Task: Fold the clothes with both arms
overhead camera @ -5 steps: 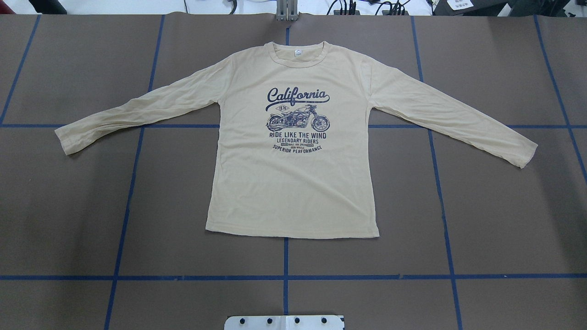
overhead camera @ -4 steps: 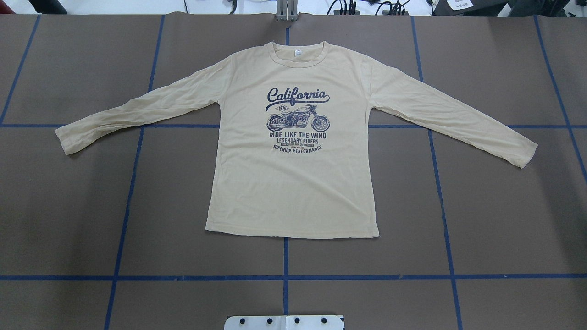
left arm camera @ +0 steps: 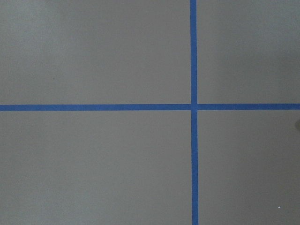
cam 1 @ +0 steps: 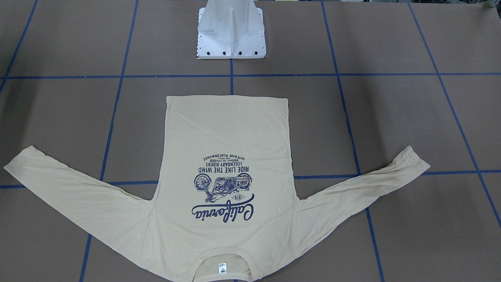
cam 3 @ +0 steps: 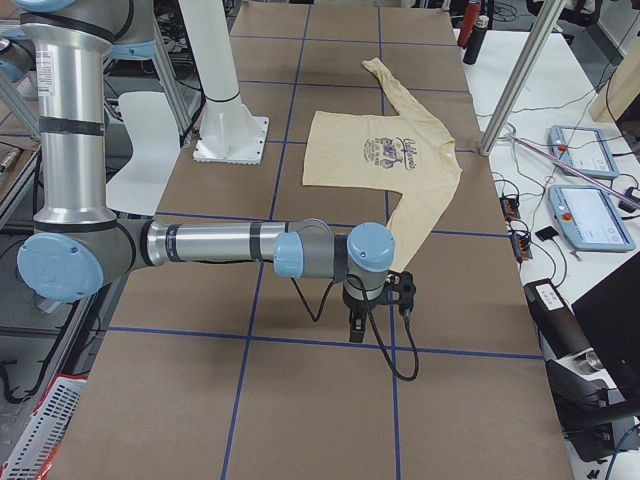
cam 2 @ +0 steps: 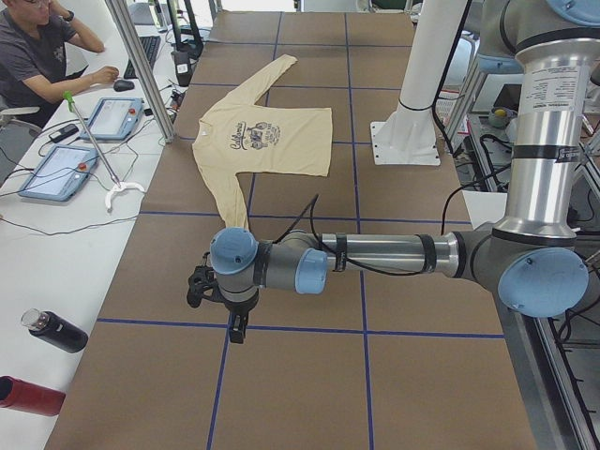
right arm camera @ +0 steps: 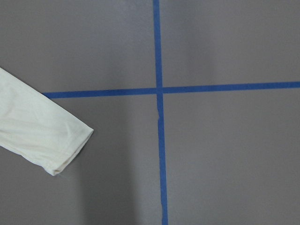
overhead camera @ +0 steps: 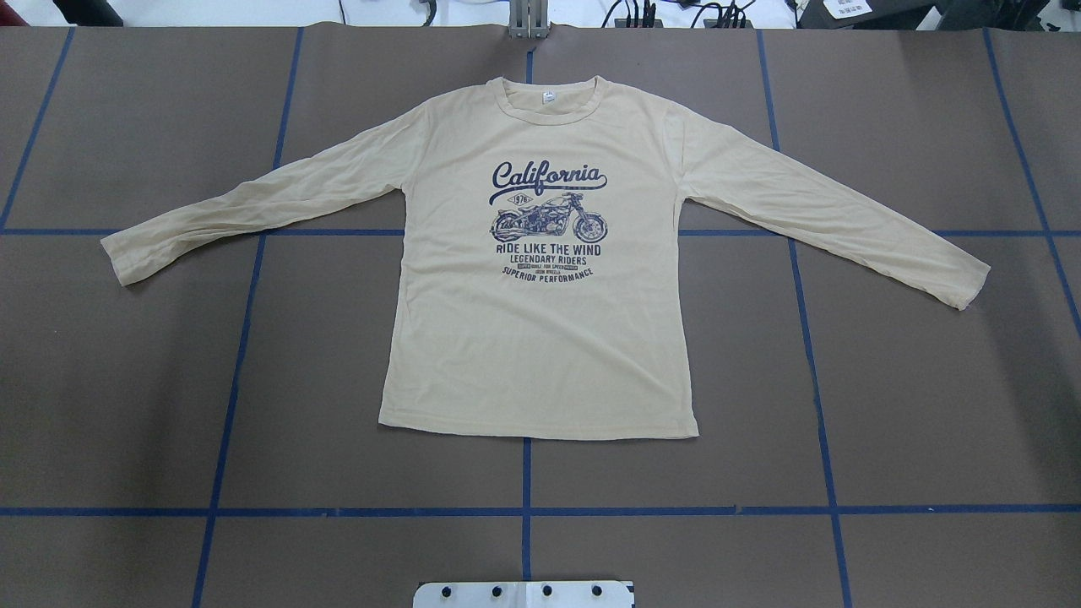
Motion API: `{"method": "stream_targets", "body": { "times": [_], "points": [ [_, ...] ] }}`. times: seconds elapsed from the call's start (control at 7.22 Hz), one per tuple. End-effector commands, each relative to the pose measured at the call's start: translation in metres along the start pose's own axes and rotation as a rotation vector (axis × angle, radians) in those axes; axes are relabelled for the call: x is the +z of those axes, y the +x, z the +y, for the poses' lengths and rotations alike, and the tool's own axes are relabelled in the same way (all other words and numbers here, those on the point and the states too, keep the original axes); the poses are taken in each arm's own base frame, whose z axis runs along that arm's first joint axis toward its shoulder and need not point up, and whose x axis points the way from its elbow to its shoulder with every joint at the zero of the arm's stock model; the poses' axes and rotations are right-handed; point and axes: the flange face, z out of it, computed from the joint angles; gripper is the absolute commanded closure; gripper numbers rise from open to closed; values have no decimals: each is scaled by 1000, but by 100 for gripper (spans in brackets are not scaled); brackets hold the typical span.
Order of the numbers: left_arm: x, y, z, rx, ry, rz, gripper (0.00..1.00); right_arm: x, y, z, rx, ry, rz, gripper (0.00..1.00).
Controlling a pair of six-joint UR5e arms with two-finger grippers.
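The cream long-sleeved T-shirt is lying flat, print up, on the brown table, sleeves spread wide, apparently so each cuff is offering one arm a hold. The right gripper is hovering near one cuff, which is showing just aside in its wrist view, while the left gripper is hanging over bare blue-taped table, well apart from the shirt. Neither is gripping cloth, and how wide either is standing open cannot be told.

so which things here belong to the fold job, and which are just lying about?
Job: T-shirt, left arm, right arm.
Lying about: black bottle, red bottle, tablet, hooked stick.
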Motion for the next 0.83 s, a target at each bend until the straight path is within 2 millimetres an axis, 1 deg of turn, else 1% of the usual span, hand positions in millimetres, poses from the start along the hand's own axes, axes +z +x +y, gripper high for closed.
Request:
{"method": "stream_targets", "body": {
  "times": [0.0, 0.14, 0.28, 0.42, 0.55, 0.69],
  "points": [
    [-26, 27, -24, 63, 64, 7, 1, -7, -31, -22, -61, 17, -4, 0],
    [-37, 39, -32, 93, 91, 17, 1, 5, -45, -31, -110, 15, -9, 0],
    [-42, 47, -37, 141, 138, 23, 1, 9, -59, -39, -192, 81, -31, 0],
    [-30, 42, -29, 163, 141, 27, 1, 31, -93, -42, -178, 69, -56, 0],
    [-18, 41, -25, 163, 126, 32, 1, 56, -140, -41, -162, 66, -82, 0],
    [-23, 50, -38, 182, 141, 29, 1, 83, -173, -33, -172, 52, -103, 0]
  ]
}}
